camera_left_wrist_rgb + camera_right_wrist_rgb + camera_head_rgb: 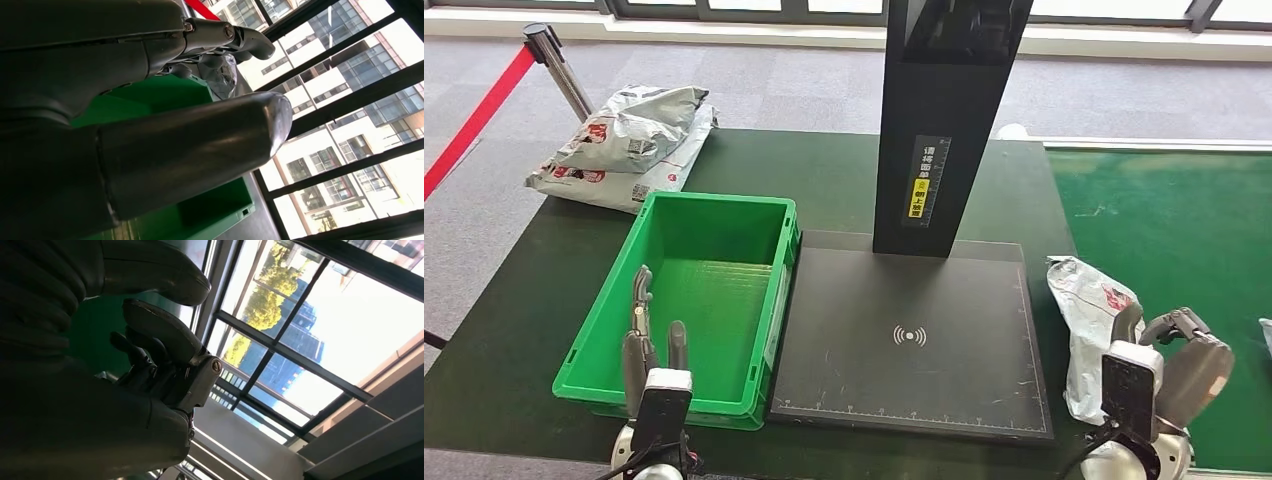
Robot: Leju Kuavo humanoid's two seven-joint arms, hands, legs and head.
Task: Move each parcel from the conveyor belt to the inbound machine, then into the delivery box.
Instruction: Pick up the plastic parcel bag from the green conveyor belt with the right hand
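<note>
parcel (1089, 325) beside right robot hand (1174, 350), unheld | left robot hand (646, 335) empty, fingers apart

From high up our head view looks forward and down on the table (514, 300), while both wrist views sit close behind their hands, tilted up toward the windows (350, 100), the left one sharing the green box (714, 250) with the head view.

Grey carpet (824, 90), bright windows (310, 340)
</note>
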